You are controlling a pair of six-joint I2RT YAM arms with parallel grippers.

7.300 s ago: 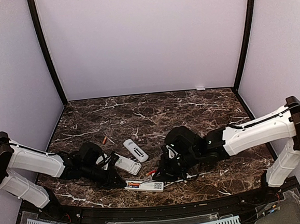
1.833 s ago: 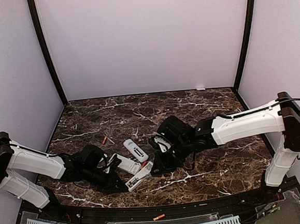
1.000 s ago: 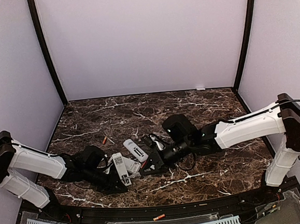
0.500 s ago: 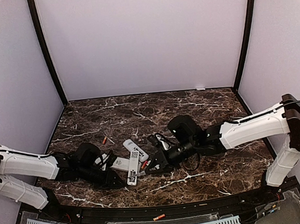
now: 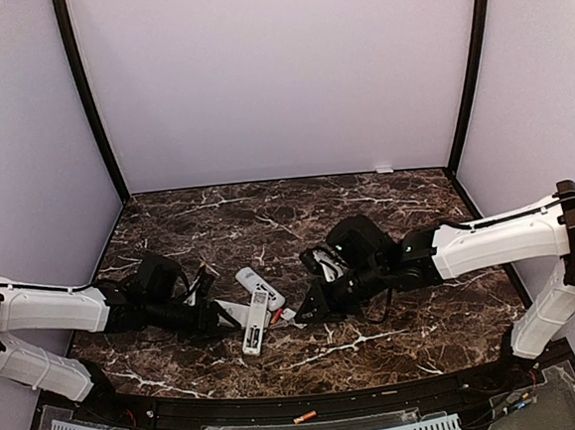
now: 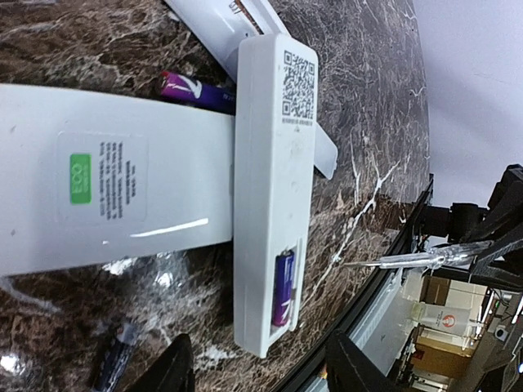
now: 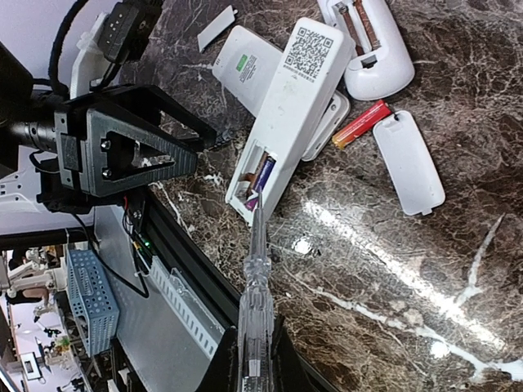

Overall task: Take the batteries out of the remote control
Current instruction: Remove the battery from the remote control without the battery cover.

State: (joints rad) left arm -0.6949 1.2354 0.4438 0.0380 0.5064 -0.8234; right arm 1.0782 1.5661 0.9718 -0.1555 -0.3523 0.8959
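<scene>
- Top external view: the left tool [image 5: 216,318] and the right tool [image 5: 310,308] sit low over the dark marble desk [image 5: 387,217], one on either side of a cluster of white remotes. The long remote [image 5: 253,325] lies between them. A red battery [image 5: 276,316] lies just beside it. An orange battery [image 5: 200,270] lies apart, farther back on the left. A stray battery [image 5: 305,416] rests on the front rail, off the desk.
- Left wrist view: the left tool's fingers [image 6: 176,367] stand apart with nothing between them, near the long remote's open end. A purple battery [image 6: 283,294] sits in that remote's open bay. The long remote rests across a green-label remote [image 6: 106,188]. A second purple battery [image 6: 196,90] lies on the desk in the corner between the two.
- Right wrist view: the right tool is clamped on a clear-handled screwdriver [image 7: 255,286], whose tip is at the near end of the open bay, close to the purple battery. The red battery lies between the long remote and a loose white cover [image 7: 409,163]. A third remote [image 7: 372,49] lies bay-up beyond them.
</scene>
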